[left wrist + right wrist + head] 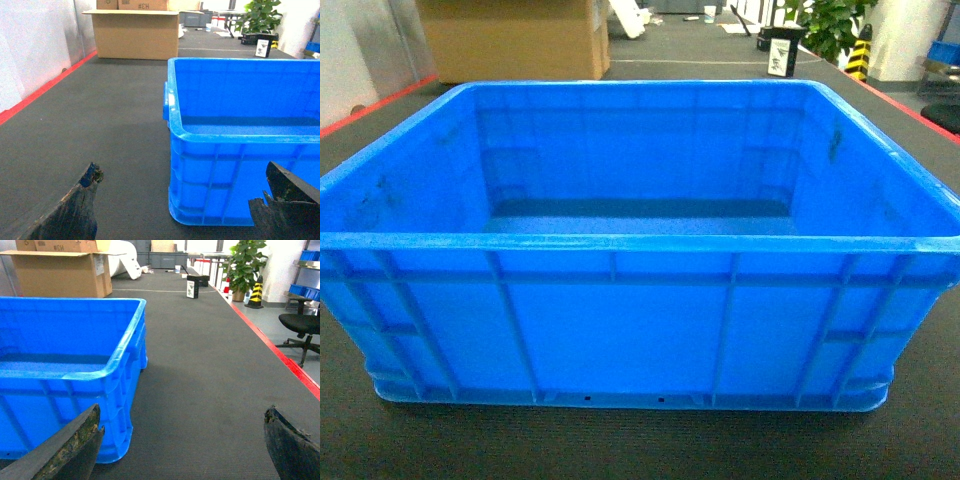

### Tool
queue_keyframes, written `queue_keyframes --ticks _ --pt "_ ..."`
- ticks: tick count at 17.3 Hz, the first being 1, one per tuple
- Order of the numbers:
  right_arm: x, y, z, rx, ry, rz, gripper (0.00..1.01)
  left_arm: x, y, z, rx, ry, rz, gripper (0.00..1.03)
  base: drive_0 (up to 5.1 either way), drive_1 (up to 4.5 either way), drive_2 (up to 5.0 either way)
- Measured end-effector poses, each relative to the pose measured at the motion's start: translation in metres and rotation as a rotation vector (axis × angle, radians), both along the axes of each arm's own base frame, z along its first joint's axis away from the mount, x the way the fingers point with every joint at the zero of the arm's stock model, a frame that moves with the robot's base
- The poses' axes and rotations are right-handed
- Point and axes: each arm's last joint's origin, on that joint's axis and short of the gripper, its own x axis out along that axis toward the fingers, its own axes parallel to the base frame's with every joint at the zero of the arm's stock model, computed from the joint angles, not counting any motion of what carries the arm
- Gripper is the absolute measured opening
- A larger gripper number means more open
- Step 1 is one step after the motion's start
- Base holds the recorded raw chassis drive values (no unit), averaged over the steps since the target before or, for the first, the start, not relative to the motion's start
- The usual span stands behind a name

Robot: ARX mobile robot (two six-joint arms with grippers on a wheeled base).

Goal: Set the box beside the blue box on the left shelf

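Observation:
The box [640,330], a large bright blue ribbed crate, stands empty on the dark floor mat and fills the head view. Neither gripper shows in that view. In the left wrist view my left gripper [182,170] is open, low in front of the box's [240,150] near left corner, one worn dark finger [80,205] out on the mat, the other [290,200] before the front wall. My right gripper [182,412] is open too, beside the box's [60,365] near right corner, holding nothing. The left shelf and its blue box are out of view.
A brown cardboard box [515,40] stands behind the crate. Red lines [40,90] [280,350] edge the mat on both sides, with a white wall [30,45] at the left. A plant [830,25], a striped cone [256,290] and an office chair [300,325] stand at the right.

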Motion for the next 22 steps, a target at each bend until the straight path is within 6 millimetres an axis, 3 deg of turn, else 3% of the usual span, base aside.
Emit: queue_keyframes --ticks 3,6,9,11,13,14,16,19,22 --pt "0.0 0.0 0.0 0.0 0.0 0.0 0.98 0.0 0.0 0.0 0.0 0.0 0.0 0.98 0.0 0.0 0.0" --pt "0.0 0.0 0.0 0.0 0.001 -0.001 0.98 0.003 -0.003 -0.004 0.02 0.136 0.108 0.98 0.0 0.0 0.0" --pt "0.011 0.003 -0.002 0.028 0.221 -0.138 0.98 0.014 -0.003 0.002 0.032 0.138 0.164 0.98 0.0 0.0 0.0" --pt "0.037 0.006 0.036 0.064 0.146 -0.101 0.98 0.038 -0.003 0.039 0.015 0.051 0.144 0.98 0.0 0.0 0.0" --pt "0.078 0.014 0.071 0.078 0.174 -0.032 0.98 0.08 -0.006 0.073 0.026 0.026 0.112 0.98 0.0 0.0 0.0" --pt "0.103 0.019 0.082 0.08 0.2 -0.016 0.98 0.104 -0.008 0.081 0.03 0.066 0.1 0.98 0.0 0.0 0.0" --pt "0.154 0.03 0.091 0.098 0.303 0.031 0.98 0.154 -0.016 0.073 0.048 0.205 0.079 0.98 0.0 0.0 0.0" --pt "0.221 0.049 0.078 0.121 0.451 0.058 0.98 0.205 -0.023 0.059 0.036 0.344 0.072 0.98 0.0 0.0 0.0" --pt "0.248 0.062 0.037 0.112 0.601 0.042 0.98 0.225 -0.025 0.036 0.016 0.465 0.075 0.98 0.0 0.0 0.0"
